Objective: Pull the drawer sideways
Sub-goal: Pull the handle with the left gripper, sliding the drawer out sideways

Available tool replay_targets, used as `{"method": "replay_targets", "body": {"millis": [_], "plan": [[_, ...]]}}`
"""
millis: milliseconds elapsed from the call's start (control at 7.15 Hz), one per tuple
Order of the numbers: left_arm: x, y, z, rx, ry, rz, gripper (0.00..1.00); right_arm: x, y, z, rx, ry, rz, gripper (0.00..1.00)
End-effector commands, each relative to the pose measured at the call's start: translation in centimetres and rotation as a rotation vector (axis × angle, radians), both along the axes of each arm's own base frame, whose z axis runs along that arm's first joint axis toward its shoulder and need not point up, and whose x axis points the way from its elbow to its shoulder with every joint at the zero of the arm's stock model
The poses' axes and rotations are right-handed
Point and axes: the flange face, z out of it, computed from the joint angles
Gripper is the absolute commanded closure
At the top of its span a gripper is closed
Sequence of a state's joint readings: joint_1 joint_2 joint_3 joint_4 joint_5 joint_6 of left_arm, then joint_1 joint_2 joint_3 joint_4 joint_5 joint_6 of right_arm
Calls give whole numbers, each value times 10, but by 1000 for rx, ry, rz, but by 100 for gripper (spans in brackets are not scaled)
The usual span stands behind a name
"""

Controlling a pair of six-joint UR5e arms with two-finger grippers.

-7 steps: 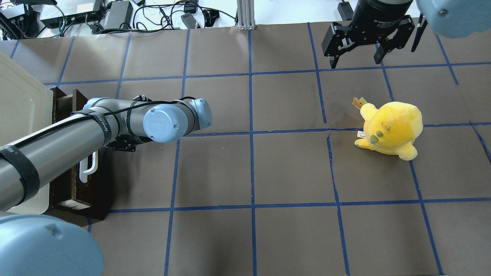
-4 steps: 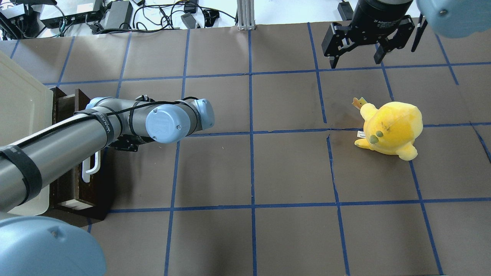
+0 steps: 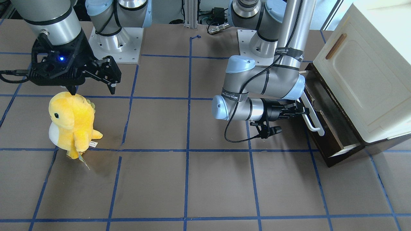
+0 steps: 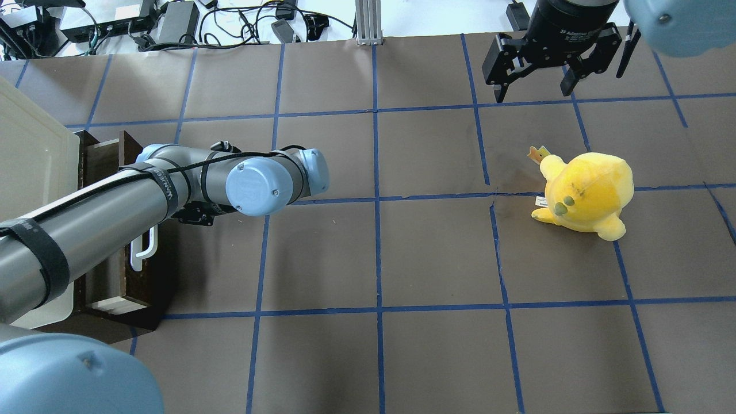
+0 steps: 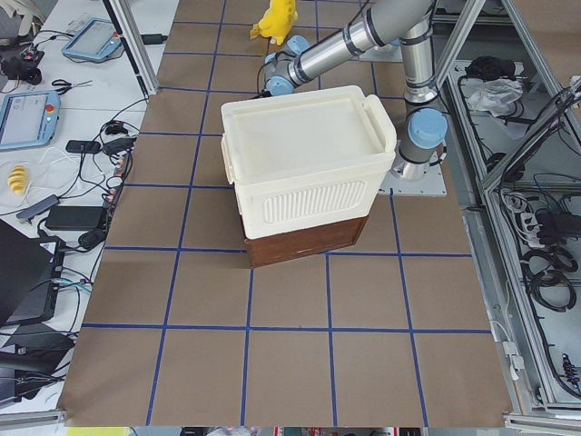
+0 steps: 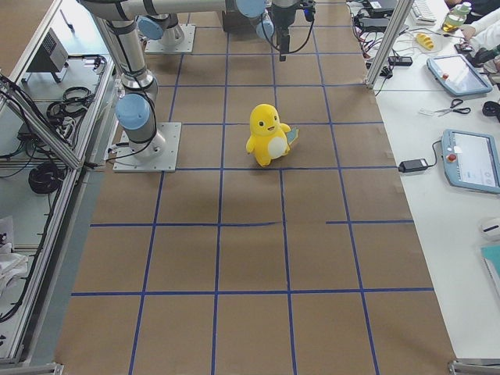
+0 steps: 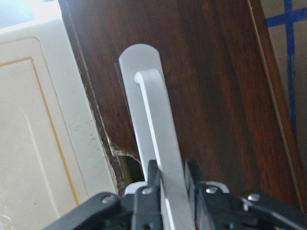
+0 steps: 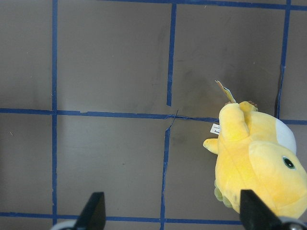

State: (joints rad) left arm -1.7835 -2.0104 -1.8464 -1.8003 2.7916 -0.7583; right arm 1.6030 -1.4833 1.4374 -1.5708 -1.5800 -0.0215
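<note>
The dark brown drawer (image 3: 325, 142) sits under the cream-white cabinet (image 3: 369, 80) and stands partly pulled out; a pale inner wall shows at its end. In the overhead view the drawer (image 4: 131, 284) is at the far left. My left gripper (image 3: 301, 110) is shut on the long white bar handle (image 3: 313, 123). In the left wrist view the fingers (image 7: 152, 178) clamp the handle (image 7: 152, 120) against the drawer front (image 7: 216, 96). My right gripper (image 4: 532, 92) hangs open and empty, far from the drawer; it also shows in the front view (image 3: 93, 89).
A yellow plush toy (image 4: 583, 192) stands on the brown, blue-taped table below my right gripper; it also shows in the right wrist view (image 8: 259, 167). The cabinet (image 4: 29, 167) stands well in from the table's left edge. Cables and boxes (image 4: 172, 23) lie beyond the far edge.
My left arm has moved a little to the right in the overhead view, and the handle and drawer front have come out with it. The right arm and plush have not moved.
</note>
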Motion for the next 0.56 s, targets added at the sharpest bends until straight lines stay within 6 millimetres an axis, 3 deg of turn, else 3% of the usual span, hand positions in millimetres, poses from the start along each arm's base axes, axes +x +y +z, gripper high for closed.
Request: {"method": "replay_targets", "body": {"millis": [0, 420], "plan": [[-10, 2, 2, 0, 2, -18, 88, 0, 0, 0, 0, 0, 0, 0], [-26, 0, 9, -8, 32, -15, 88, 0, 0, 0, 0, 0, 1, 0]]}}
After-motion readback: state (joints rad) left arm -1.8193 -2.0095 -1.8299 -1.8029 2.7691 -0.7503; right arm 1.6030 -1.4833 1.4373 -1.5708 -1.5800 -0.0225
